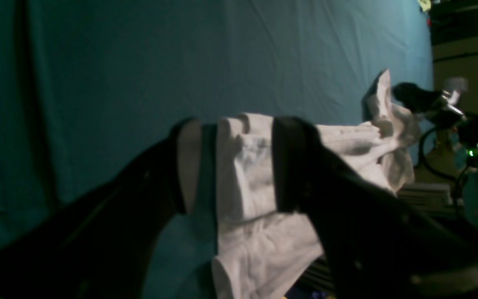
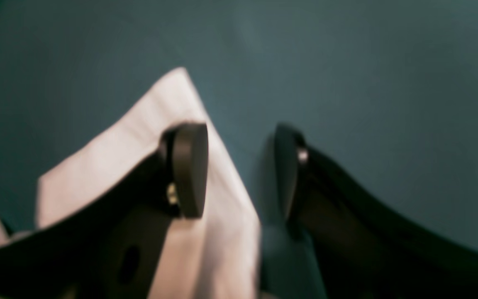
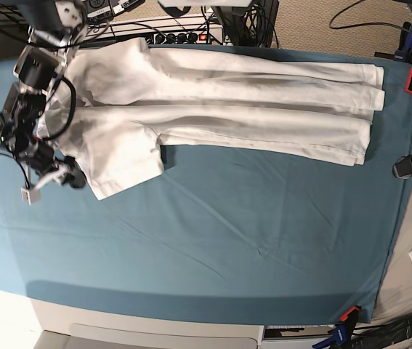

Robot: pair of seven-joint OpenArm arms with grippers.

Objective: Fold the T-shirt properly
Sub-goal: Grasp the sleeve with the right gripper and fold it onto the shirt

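across the desk a teal sheet [image 3: 213, 233] lies stretched and clamped at its edges, with cables and a power strip [image 3: 180, 33] behind the far side and pale floor to the right. the t-shirt [image 3: 213, 109] lies flat along the far half, folded into a long band, one sleeve reaching toward the near left. the right gripper [image 3: 57, 174] sits at that sleeve; its wrist view shows the jaws standing apart, one finger over a white corner [image 2: 172, 108], nothing pinched. the left gripper [image 1: 237, 162], unclear in the base view, has its jaws apart and empty above the table, touching no cloth
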